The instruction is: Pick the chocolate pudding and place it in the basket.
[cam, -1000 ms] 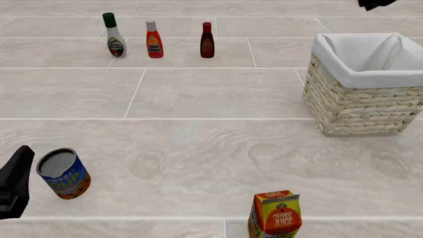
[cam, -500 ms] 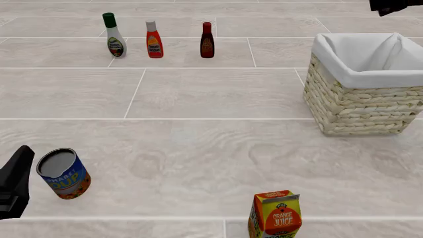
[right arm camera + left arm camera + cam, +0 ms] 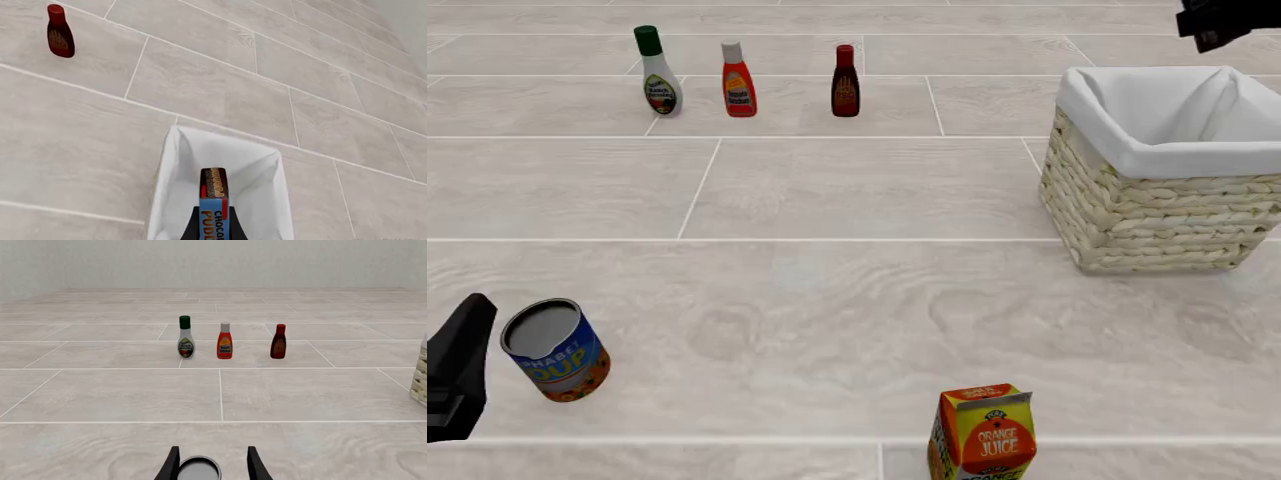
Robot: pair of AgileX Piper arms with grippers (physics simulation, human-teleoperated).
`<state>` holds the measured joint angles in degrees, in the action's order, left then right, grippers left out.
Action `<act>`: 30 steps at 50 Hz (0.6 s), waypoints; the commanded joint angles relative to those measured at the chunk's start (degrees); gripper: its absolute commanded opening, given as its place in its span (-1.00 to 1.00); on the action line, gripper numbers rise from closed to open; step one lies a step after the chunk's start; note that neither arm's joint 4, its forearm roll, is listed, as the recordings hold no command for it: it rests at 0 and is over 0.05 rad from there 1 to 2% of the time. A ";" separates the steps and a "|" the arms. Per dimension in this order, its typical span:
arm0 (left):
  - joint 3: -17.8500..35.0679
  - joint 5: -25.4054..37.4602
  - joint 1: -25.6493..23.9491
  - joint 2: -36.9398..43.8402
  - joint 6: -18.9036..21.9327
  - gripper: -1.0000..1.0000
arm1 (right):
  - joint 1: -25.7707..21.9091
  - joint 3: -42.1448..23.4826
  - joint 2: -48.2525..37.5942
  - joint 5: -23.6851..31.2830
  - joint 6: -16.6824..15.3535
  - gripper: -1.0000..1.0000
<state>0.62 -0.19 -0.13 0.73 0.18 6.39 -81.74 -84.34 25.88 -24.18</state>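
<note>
Two end effectors, both only partly seen. Right end effector (image 3: 215, 220) clamped on chocolate pudding (image 3: 215, 200), held above basket (image 3: 1164, 170) at floor's far right. Left end effector (image 3: 211, 467) spread apart beside can (image 3: 555, 350); juice carton (image 3: 982, 436) cut off at near edge.

The light is bright and even in all three views, with no glare. Everything looks sharp, near and far, with no blur. Shadows are very faint: only a soft dark patch shows under the can (image 3: 555, 350) and the basket (image 3: 1164, 170).
</note>
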 commanded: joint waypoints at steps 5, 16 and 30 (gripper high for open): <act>-0.15 0.22 0.05 -0.39 0.00 1.00 | 1.06 -6.46 -3.81 5.80 -0.71 -1.00; -0.15 0.22 0.07 -0.40 0.01 1.00 | 1.72 -12.87 -6.99 10.64 -2.29 -1.00; -0.15 0.22 0.06 -0.40 0.00 1.00 | 1.37 -18.42 -12.24 16.42 -4.20 -1.00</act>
<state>0.62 -0.19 -0.13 0.73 0.18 7.79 -96.05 -93.66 38.06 -27.85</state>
